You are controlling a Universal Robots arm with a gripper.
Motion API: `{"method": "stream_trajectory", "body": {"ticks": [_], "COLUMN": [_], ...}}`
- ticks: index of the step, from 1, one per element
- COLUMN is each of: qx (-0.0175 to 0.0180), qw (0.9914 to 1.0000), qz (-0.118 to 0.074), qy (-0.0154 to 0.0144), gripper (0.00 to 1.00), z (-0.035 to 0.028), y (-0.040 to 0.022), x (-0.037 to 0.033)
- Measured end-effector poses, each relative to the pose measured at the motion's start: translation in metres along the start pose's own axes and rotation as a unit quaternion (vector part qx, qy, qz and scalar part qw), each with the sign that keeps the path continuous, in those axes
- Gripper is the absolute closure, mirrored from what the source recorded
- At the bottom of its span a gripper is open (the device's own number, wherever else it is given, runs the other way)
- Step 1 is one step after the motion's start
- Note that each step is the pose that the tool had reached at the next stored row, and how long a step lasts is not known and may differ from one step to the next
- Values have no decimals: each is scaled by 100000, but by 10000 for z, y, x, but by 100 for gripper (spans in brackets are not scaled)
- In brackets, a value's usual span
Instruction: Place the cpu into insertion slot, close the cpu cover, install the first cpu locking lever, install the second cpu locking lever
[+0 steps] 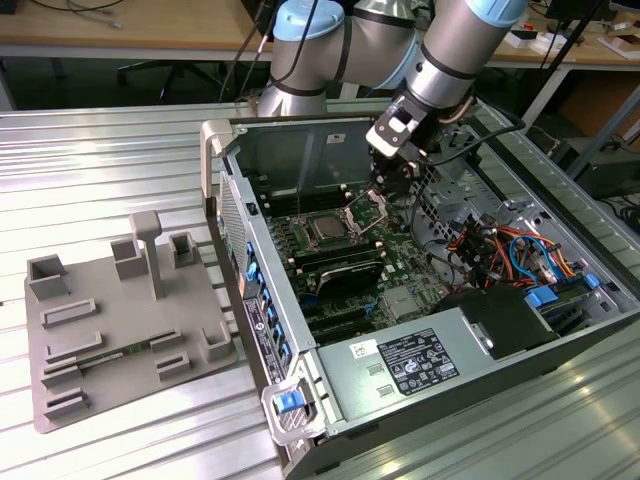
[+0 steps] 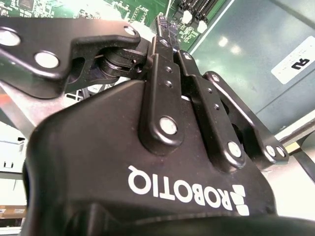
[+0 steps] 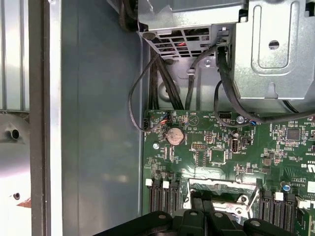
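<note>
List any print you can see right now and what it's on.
White brand lettering on the tool body, second wrist view: upside down, legible, not quoted.
White sticker on the grey case wall: cut off, unreadable.
Printed label on the power supply, exterior view: too small.
Green circuit board markings, first wrist view: too small.

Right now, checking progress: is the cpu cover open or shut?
Open: in the exterior view the cpu cover stands tilted up beside the exposed cpu, just below the gripper.
</note>
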State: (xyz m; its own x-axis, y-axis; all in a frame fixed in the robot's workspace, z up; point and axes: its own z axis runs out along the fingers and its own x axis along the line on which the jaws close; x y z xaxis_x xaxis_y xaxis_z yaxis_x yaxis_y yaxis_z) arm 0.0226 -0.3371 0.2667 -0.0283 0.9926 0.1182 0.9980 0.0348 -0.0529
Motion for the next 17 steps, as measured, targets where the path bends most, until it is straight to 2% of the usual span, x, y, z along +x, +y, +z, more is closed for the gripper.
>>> {"method": "stream_trajectory", "body": {"ticks": [7, 17], "qx": [99, 100], "qw": [100000, 100000], "qz": [12, 9], "qy": [-4, 2], "gripper": [89, 89], "z": [11, 16], "y": [43, 59], "x": [-8, -9]}}
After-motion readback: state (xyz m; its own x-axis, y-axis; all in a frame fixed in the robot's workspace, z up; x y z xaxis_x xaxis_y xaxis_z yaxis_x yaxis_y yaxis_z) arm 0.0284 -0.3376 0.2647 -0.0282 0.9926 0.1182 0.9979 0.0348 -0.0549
